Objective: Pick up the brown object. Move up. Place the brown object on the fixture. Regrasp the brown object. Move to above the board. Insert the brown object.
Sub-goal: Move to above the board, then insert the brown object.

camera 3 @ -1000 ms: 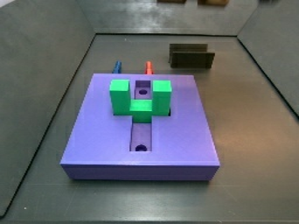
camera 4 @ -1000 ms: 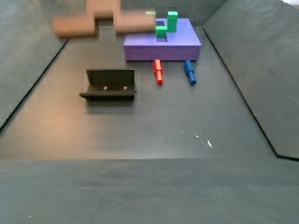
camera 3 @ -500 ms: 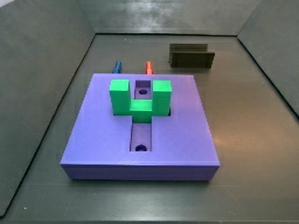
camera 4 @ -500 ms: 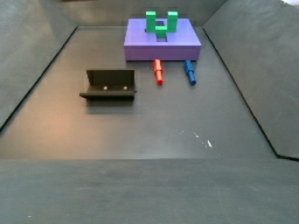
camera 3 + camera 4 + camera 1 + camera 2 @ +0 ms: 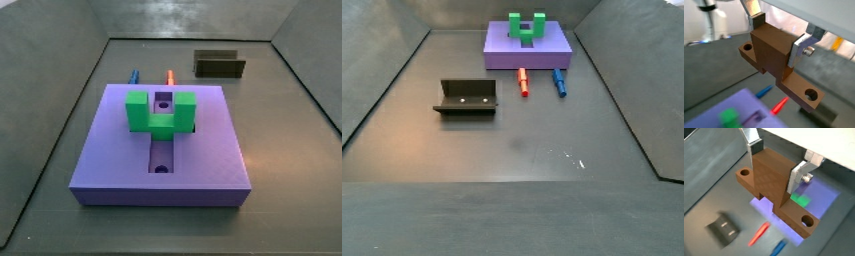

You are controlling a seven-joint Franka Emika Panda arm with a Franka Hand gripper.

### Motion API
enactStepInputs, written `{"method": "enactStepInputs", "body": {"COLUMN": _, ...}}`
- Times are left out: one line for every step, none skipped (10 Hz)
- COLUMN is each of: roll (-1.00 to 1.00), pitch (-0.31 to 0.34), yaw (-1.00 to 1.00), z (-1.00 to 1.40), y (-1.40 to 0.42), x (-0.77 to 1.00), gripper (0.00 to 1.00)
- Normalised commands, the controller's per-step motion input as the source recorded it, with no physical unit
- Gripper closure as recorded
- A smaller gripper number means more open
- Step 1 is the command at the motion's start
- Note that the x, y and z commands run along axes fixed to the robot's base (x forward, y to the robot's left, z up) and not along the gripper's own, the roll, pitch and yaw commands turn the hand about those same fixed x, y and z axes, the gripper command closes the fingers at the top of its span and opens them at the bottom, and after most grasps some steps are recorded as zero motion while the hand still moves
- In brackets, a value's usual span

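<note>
My gripper (image 5: 779, 37) is shut on the brown object (image 5: 769, 52), a brown block with a cross bar and a round hole near each end. It hangs high above the floor in both wrist views; the gripper (image 5: 776, 163) holds the object (image 5: 767, 177) by its thick middle. The gripper and the brown object are out of view in both side views. The dark fixture (image 5: 466, 97) stands on the floor, seen also in a side view (image 5: 219, 64) and below in a wrist view (image 5: 725, 229). The purple board (image 5: 214, 150) carries a green U-shaped block (image 5: 160, 110).
A red peg (image 5: 524, 82) and a blue peg (image 5: 559, 82) lie on the floor right by the board (image 5: 529, 55). They show below the gripper too, the red peg (image 5: 759, 233) and the blue peg (image 5: 777, 248). Grey walls ring the floor.
A second ago the brown object showed at the top edge of a side view. It has since risen out of that view. The board, pegs and fixture have not moved.
</note>
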Motion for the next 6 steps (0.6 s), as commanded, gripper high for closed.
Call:
{"method": "enactStepInputs", "body": {"roll": -1.0, "pitch": -0.119, "yaw": 0.0, "z": 0.01, "y": -0.11, "x": -0.15, "gripper": 1.0}}
{"method": "enactStepInputs", "body": {"roll": -0.96, "pitch": -0.072, "yaw": -0.03, "z": -0.02, "y": 0.08, "x": 0.0, "gripper": 1.0}}
{"method": "enactStepInputs", "body": {"roll": -0.71, "pitch": -0.056, "yaw": -0.02, "z": 0.01, "y": 0.03, "x": -0.02, "gripper": 1.0}}
{"method": "enactStepInputs", "body": {"roll": -0.4, "pitch": -0.064, "yaw": -0.01, "z": -0.01, "y": 0.01, "x": -0.05, "gripper": 1.0}}
{"method": "enactStepInputs", "body": {"roll": -0.25, "pitch": -0.053, "yaw": -0.01, "z": 0.0, "y": 0.02, "x": -0.04, "gripper": 1.0}}
{"method": "enactStepInputs", "body": {"roll": 0.0, "pitch": 0.0, "yaw": 0.0, "z": -0.07, "y": 0.0, "x": 0.0, "gripper": 1.0}}
